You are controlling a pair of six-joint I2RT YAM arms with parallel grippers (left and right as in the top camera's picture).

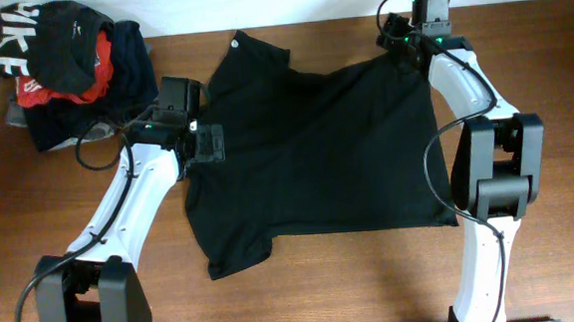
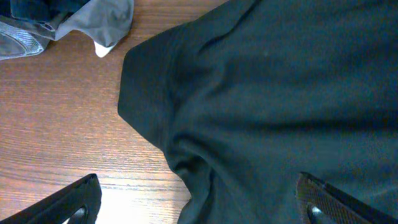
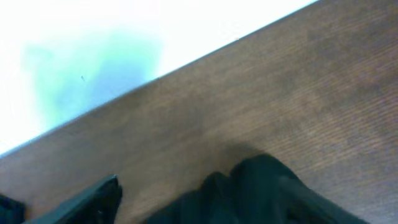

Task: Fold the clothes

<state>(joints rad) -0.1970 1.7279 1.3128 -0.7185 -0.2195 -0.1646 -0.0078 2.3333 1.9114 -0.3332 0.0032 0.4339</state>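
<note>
The black T-shirt [image 1: 316, 149] lies spread flat on the wooden table [image 1: 355, 287], with one sleeve at the front left and another at the back. My left gripper [image 1: 206, 146] sits over the shirt's left edge. In the left wrist view its fingers [image 2: 199, 202] are wide open, with bunched shirt fabric [image 2: 280, 93] between them. My right gripper [image 1: 400, 42] is at the shirt's back right corner. In the right wrist view its jaws [image 3: 211, 202] look open, with a blurred fold of the shirt [image 3: 267, 186] between them.
A pile of other garments [image 1: 72, 69], black with white lettering, red, navy and grey, sits at the back left corner. Its grey piece shows in the left wrist view [image 2: 93, 18]. The table's back edge meets a white wall [image 3: 93, 50] just behind the right gripper.
</note>
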